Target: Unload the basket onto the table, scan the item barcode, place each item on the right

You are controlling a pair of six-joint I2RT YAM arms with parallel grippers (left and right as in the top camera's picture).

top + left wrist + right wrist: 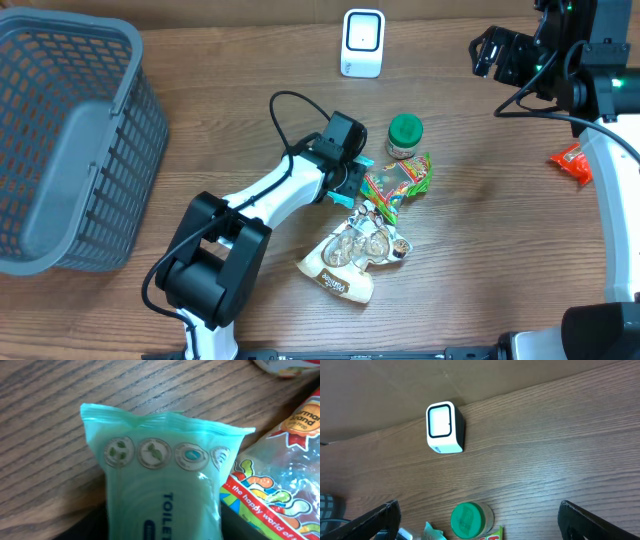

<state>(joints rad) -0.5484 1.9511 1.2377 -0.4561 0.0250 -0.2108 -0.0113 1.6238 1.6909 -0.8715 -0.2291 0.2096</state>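
The item is a teal tissue pack (160, 475) printed "TOILE", lying flat on the wood table. My left gripper (162, 530) has a dark finger at each long side of it, closing on the pack. From overhead, only teal corners of the pack (345, 198) show under the left gripper (350, 180). The white barcode scanner (362, 43) stands at the table's far edge, also in the right wrist view as scanner (444, 427). My right gripper (495, 52) hangs high at the far right, open and holding nothing, with its fingers (380, 520) far apart.
A green-lidded jar (405, 135) and a gummy candy bag (397, 182) lie right beside the pack. A clear snack bag (355, 255) sits nearer the front. A grey basket (128, 90) fills the left side. A red packet (572, 165) lies at the right edge.
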